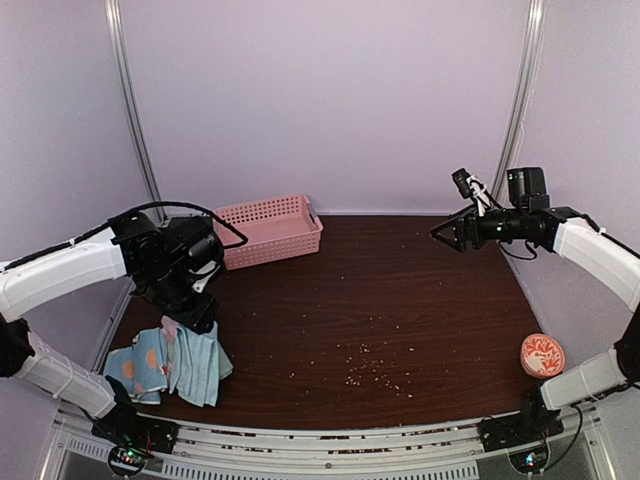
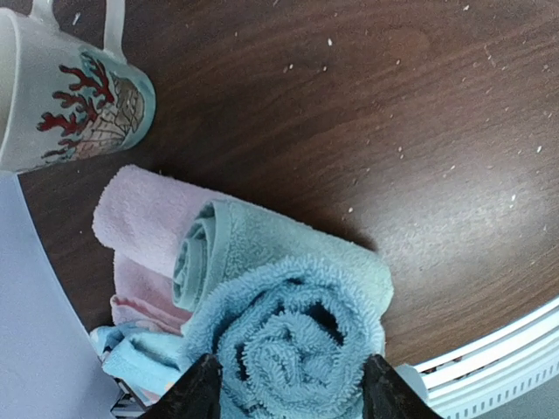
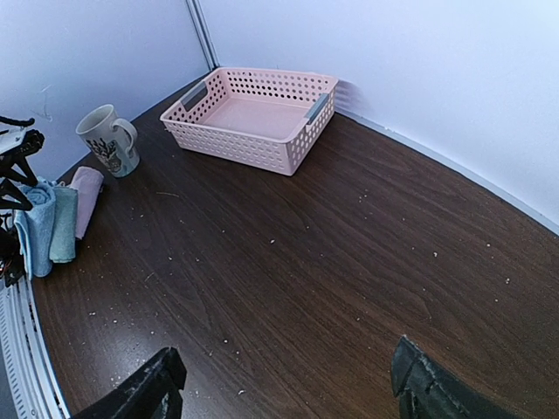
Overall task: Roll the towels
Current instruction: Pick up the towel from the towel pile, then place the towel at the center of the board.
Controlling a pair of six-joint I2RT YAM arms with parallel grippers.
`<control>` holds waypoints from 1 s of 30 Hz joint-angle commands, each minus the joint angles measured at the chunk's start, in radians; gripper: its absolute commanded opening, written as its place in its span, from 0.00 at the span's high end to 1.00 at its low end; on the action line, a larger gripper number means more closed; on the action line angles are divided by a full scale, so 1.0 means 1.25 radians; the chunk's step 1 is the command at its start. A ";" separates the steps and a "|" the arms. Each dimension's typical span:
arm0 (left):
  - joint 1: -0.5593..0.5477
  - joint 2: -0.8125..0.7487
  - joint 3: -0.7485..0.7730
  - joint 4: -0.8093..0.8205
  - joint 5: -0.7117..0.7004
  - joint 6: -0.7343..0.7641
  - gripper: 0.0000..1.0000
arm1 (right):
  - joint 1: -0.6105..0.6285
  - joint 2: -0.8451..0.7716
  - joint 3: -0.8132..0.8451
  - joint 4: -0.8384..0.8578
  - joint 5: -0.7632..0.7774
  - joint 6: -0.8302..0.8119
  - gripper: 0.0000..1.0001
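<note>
Not yet in left hand [image 2: 293,386]: blue towel [image 2: 288,336]

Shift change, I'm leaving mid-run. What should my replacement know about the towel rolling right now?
Left gripper: fingers closing on the rolled light blue towel, at the near-left table corner.
Right gripper: open, empty, raised on the right.
Done: the light blue towel, the sage green towel and the pink towel look rolled and lie side by side.
To do: the dotted towel lies flat beside them, unrolled.

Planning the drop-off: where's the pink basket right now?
Top view: the pink basket sits back-left, by the rear wall, beyond the towels.
</note>
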 commanded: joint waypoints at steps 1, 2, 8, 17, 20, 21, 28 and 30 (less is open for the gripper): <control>-0.006 0.035 0.001 -0.047 0.011 -0.005 0.47 | 0.014 0.002 -0.020 0.000 -0.007 -0.016 0.17; -0.006 0.037 -0.001 -0.035 0.037 0.010 0.48 | 0.017 0.003 -0.023 0.001 -0.007 -0.018 0.17; -0.006 0.053 -0.003 0.013 0.087 0.065 0.67 | 0.030 0.006 -0.040 0.004 -0.001 -0.023 0.17; -0.005 0.077 0.189 -0.002 0.117 0.170 1.00 | 0.035 0.010 -0.033 0.000 0.038 -0.020 0.17; -0.005 0.045 0.282 0.054 0.189 0.201 1.00 | 0.035 0.012 -0.019 -0.010 0.040 -0.016 0.18; -0.005 0.043 0.316 0.077 0.225 0.211 1.00 | 0.035 0.012 -0.015 -0.013 0.040 -0.015 0.18; -0.006 0.096 0.396 0.496 0.563 0.179 1.00 | 0.031 0.032 0.101 -0.078 0.069 -0.021 0.20; -0.010 0.143 0.401 0.643 0.658 0.151 1.00 | 0.023 0.036 0.146 -0.098 0.080 -0.015 0.19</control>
